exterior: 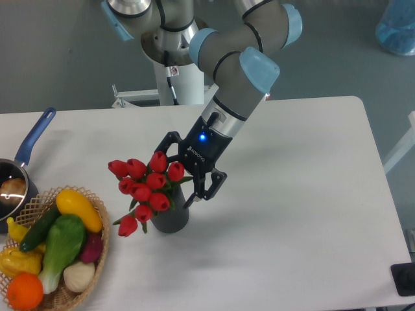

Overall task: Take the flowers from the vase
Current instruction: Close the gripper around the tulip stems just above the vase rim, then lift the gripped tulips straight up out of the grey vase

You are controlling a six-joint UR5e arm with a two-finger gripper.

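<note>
over one dark vase [170,219], two fingers [209,186] stand spread beside ten red flowers [146,186], gripping nothing.

Flowers [145,186]: red tulip bunch, closed buds, green stems, leaning left out of the vase.
Vase [170,219]: dark grey, ribbed cylinder, upright on table, mostly hidden by buds.
</note>
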